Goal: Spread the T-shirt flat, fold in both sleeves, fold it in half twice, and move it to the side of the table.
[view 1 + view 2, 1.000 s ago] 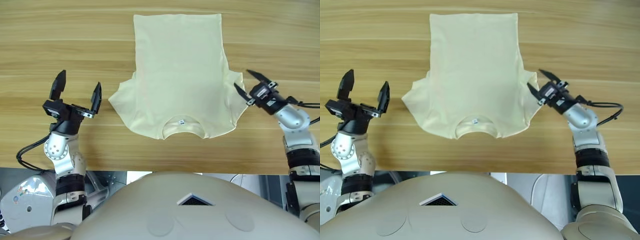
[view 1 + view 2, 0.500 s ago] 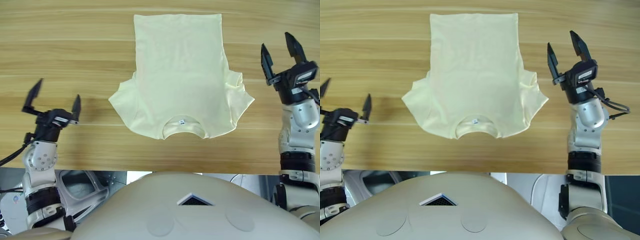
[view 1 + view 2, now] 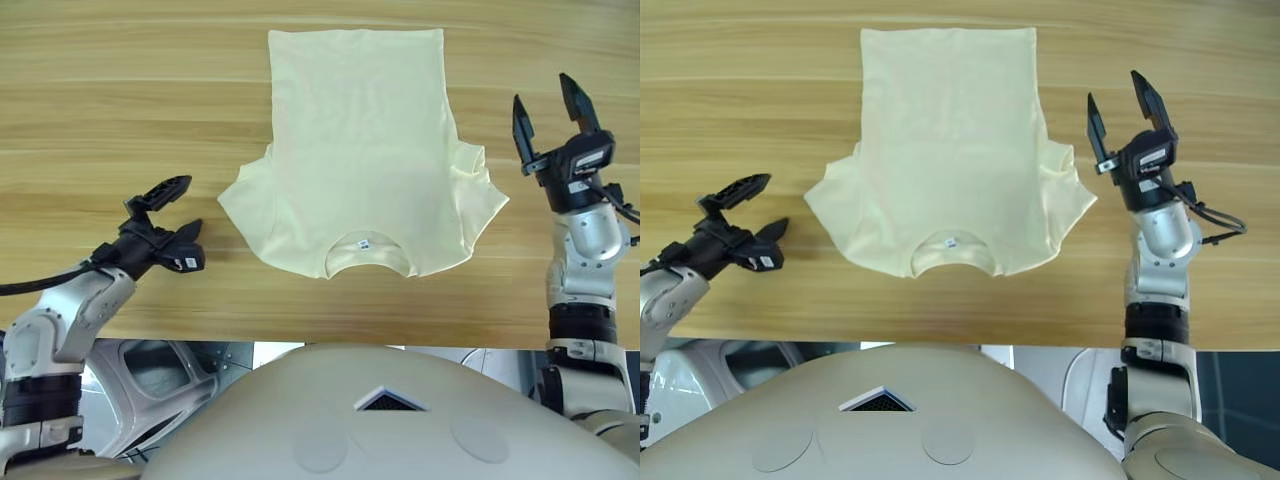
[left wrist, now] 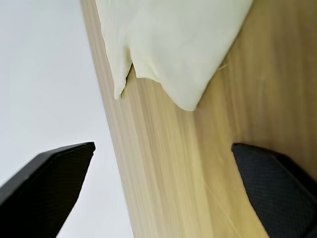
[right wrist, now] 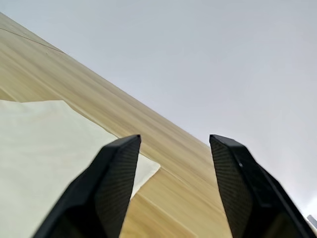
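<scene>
A pale yellow T-shirt [image 3: 360, 150] lies spread flat in the middle of the wooden table [image 3: 120, 110], collar toward the near edge, both short sleeves out to the sides. My left gripper [image 3: 178, 220] is open, low over the table near the front edge, left of the left sleeve [image 3: 245, 195] and pointing at it. My right gripper [image 3: 548, 107] is open and raised, fingers pointing up, just right of the right sleeve [image 3: 478, 190]. In the left wrist view the T-shirt [image 4: 173, 44] lies ahead of the open fingers [image 4: 44, 183]. Part of the T-shirt [image 5: 44, 148] appears in the right wrist view.
Bare wood stretches on both sides of the shirt and along the far edge. The table's front edge [image 3: 300, 340] runs close below the collar.
My left gripper has swung from upright to pointing sideways toward the left sleeve, closer to the shirt. My right gripper rose from the right sleeve to upright, then shifted slightly.
</scene>
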Available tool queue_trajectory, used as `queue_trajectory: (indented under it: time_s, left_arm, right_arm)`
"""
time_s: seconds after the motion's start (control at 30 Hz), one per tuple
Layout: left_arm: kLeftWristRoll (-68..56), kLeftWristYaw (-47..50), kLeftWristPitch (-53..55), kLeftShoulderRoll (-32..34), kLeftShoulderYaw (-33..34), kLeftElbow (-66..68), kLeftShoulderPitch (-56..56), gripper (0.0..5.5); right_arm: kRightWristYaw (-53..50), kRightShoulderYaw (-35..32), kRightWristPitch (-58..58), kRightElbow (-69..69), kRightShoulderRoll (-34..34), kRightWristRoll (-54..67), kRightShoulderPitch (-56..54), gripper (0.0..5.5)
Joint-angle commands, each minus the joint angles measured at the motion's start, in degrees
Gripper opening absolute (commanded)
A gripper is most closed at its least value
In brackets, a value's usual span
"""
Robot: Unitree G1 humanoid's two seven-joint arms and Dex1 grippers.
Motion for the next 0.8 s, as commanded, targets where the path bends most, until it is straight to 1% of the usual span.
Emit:
queue_trajectory:
  time_s: [0.03, 0.2, 0.43, 0.57, 0.63, 0.67, 0.73, 0.8]
  left_arm:
    - [2.42, 0.3, 0.72, 2.09, -5.74, 4.87, -3.96, 5.13]
    - [0.7, 1.6, -0.4, 3.08, -11.15, 5.9, -7.03, 5.13]
    - [-0.53, 1.77, 0.58, 5.27, -14.72, 5.44, -6.47, 5.13]
    - [-1.19, 1.8, 1.17, 5.42, -16.57, 5.09, -7.04, 5.13]
    - [-0.43, 2.67, 1.97, 5.37, -17.31, 6.46, -8.42, 4.87]
    - [-0.18, 3.13, 2.55, 5.3, -17.61, 7.06, -9.03, 4.62]
    - [0.04, 3.47, 3.47, 5.47, -18.5, 8.07, -9.72, 4.33]
    - [0.22, 3.81, 4.15, 5.8, -19.08, 8.82, -10.1, 3.92]
  right_arm:
    - [-0.55, -0.97, -1.12, -0.6, 0.05, -0.95, 1.25, 2.56]
    - [-0.85, -0.94, -1.3, 0.14, 0.21, -1.31, 1.16, 2.56]
    - [-0.87, -1.08, -1.13, -0.04, 0.01, -1.06, 1.42, 2.56]
    - [-0.83, -1.1, -1.01, -0.1, -0.03, -0.92, 1.39, 2.56]
    - [-0.77, -1.05, -0.94, -0.11, -0.03, -0.86, 1.27, 2.56]
    - [-0.77, -1.08, -0.9, -0.14, -0.05, -0.82, 1.24, 2.56]
    - [-0.79, -1.2, -0.86, -0.23, -0.11, -0.74, 1.37, 2.56]
    - [-0.76, -1.32, -0.83, -0.45, -0.16, -0.61, 1.66, 2.56]
